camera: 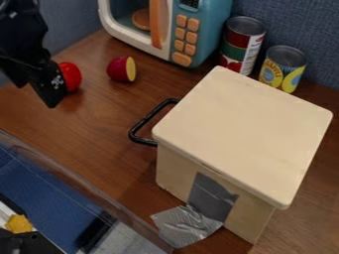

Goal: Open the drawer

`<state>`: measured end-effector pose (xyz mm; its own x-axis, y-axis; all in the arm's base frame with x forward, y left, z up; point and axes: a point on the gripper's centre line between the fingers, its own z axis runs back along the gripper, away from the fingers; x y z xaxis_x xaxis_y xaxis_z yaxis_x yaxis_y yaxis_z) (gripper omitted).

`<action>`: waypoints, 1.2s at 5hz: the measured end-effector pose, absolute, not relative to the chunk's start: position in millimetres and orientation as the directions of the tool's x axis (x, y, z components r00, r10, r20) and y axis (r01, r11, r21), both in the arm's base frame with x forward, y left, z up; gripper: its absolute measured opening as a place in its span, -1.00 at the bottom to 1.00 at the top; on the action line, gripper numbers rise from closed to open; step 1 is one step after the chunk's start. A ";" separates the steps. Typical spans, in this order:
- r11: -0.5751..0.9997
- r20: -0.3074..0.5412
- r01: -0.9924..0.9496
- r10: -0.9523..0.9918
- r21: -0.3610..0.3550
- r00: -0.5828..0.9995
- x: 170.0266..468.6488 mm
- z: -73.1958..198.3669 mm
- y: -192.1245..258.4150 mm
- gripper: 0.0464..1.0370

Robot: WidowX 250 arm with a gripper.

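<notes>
At the upper left of the camera view is my black gripper (41,82), above the wooden table and up and to the left of the drawer's handle, apart from it. The drawer unit is a cream box (242,131) with a flat, rounded top, standing right of centre. A black bar handle (149,120) sticks out from its left side. No part of a drawer juts out past the box there, so it looks closed; the face behind the handle is mostly hidden by the top.
A red round object (70,76) lies beside the gripper, with a cut red-skinned vegetable (122,69) to its right. A toy microwave (173,25) and two cans (241,45) (283,67) stand behind the box. Silver tape (186,225) hangs off its front. The table's edge (86,181) runs along the lower left.
</notes>
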<state>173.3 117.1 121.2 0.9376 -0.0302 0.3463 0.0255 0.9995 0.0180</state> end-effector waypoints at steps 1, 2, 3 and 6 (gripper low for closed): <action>1.000 0.341 0.022 -0.021 0.001 0.940 173.7 117.8 114.3 0.93; 0.998 0.361 0.011 0.012 -0.062 0.932 191.0 116.6 97.6 0.93; 0.994 0.381 -0.001 0.043 -0.109 0.924 205.0 113.0 88.7 0.93; 0.996 0.368 0.025 0.009 -0.088 0.930 252.0 74.2 83.4 0.93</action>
